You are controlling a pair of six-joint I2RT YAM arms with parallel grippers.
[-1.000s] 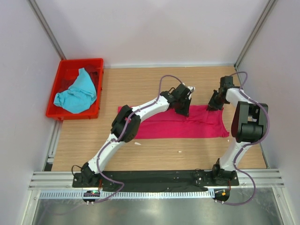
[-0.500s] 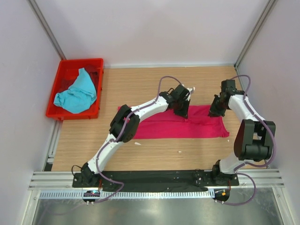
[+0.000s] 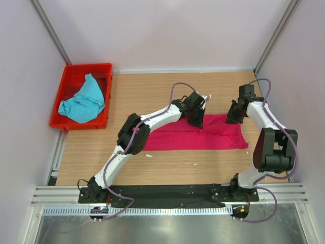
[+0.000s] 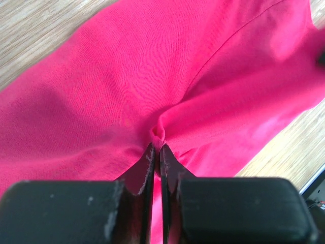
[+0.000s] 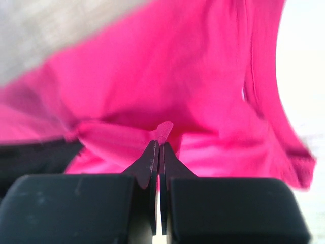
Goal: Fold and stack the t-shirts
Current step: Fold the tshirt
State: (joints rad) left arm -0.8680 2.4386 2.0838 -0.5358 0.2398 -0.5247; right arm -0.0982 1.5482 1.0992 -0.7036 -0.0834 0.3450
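i see a light wood-grain bench [image 3: 147,94] boxed in by pale walls [image 3: 162,30], with a metal rail [image 3: 167,193] along its near edge. the pink t-shirt [image 3: 203,138] lies in a long strip mid-bench. my left gripper [image 3: 197,119] is pinching a fold near its middle, and my right gripper [image 3: 232,115] nips a peak of the same cloth near the far right corner. the turquoise t-shirt [image 3: 81,101] sits crumpled in the red crate [image 3: 84,67] at far left

plain magenta-pink t-shirt [image 3: 213,136], plain turquoise t-shirt [image 3: 81,104], red crate [image 3: 78,125]
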